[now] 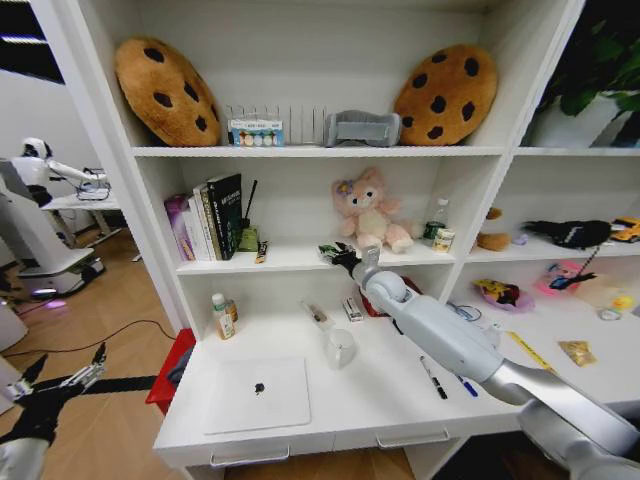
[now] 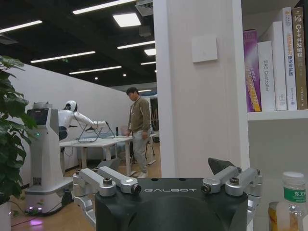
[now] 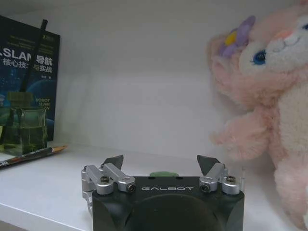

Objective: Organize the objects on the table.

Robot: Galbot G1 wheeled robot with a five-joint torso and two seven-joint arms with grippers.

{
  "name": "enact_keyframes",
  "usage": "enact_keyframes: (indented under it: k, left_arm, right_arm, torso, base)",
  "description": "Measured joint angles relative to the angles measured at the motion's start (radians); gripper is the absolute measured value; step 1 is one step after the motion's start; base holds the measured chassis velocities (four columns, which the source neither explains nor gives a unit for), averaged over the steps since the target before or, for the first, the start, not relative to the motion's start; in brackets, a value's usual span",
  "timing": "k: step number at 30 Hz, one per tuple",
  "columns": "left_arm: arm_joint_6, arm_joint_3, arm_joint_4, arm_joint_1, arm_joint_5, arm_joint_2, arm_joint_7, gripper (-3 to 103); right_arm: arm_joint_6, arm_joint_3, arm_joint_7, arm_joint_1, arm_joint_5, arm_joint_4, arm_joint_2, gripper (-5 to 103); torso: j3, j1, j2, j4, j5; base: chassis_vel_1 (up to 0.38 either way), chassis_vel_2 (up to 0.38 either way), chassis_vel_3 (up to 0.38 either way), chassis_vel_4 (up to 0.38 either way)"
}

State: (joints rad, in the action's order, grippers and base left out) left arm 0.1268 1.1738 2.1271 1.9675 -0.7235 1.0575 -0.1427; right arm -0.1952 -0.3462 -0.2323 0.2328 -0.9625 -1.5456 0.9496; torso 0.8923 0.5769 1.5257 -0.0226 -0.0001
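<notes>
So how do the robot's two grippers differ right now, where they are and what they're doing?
The right gripper is stretched out to the middle shelf beside the pink plush toy, while the left gripper hangs low, off the table's left side over the wooden floor. The right one has a small green thing between its fingers; the left one has nothing. Both stand open.

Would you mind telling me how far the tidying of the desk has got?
Early. The right gripper is at the middle shelf beside the pink plush, fingers open over a small green item. The laptop and pens lie on the table. The left gripper hangs aside.
</notes>
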Motion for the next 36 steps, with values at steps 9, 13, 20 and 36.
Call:
enact_keyframes:
  k: [9, 13, 20, 36]
  left_arm:
    - [0.0, 0.0, 0.0, 0.0, 0.0, 0.0, 0.0, 100]
    - [0.0, 0.0, 0.0, 0.0, 0.0, 0.0, 0.0, 100]
    - [0.0, 0.0, 0.0, 0.0, 0.0, 0.0, 0.0, 100]
    - [0.0, 0.0, 0.0, 0.0, 0.0, 0.0, 0.0, 100]
  right_arm:
    - [-0.017, 0.097, -0.02, 0.121, 0.034, -0.193, -0.051, 100]
    - [-0.022, 0.211, -0.021, 0.252, 0.046, -0.331, -0.116, 100]
    - [0.0, 0.457, 0.004, 0.509, 0.105, -0.555, -0.263, 100]
    - [0.025, 0.928, 0.001, 1.2, 0.19, -0.692, -0.22, 100]
  torso:
    - [0.0, 0.0, 0.0, 0.0, 0.0003]
    - [0.0, 0.0, 0.0, -0.0002, 0.0005]
    - [0.0, 0.0, 0.0, -0.0003, -0.0006]
    - [0.0, 0.0, 0.0, -0.0004, 0.0]
  base:
    - [0.0, 0.0, 0.0, 0.0]
    - [0.0, 0.0, 0.0, 0.0]
    - [0.0, 0.0, 0.0, 0.0]
    - [0.0, 0.0, 0.0, 0.0]
